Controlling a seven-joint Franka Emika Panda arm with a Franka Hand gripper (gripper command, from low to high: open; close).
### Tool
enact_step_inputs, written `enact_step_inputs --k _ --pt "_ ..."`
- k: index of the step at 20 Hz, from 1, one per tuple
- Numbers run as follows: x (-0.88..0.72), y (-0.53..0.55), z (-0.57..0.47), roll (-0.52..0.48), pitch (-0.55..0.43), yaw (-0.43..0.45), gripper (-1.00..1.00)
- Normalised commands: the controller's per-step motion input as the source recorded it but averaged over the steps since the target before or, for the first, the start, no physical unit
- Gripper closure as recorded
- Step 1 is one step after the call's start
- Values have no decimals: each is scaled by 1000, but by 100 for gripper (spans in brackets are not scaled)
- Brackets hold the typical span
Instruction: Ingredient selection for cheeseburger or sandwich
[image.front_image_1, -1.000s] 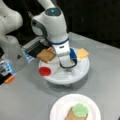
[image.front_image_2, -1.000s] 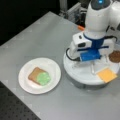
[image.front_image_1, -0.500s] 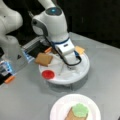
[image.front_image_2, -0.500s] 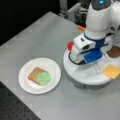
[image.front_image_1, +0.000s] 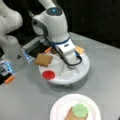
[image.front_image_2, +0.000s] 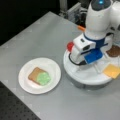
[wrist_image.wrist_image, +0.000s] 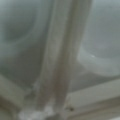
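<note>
White divided tray, frame centre: my gripper has stayed at the same height above it; fingers' opening I cannot tell; green lettuce already on bread.

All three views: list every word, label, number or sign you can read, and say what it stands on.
None can be read.
Robot base, at a front view's left: a small dark mark, too blurred to read.
Arm's wrist above the white divided tray: no legible lettering.
The tool itself shows in both front views.
</note>
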Motion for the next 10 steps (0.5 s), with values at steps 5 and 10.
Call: enact_step_inputs --k 5,10 --pt "434 23 301 -44 277 -31 -100" --pt "381 44 306 -68 287 -65 -100"
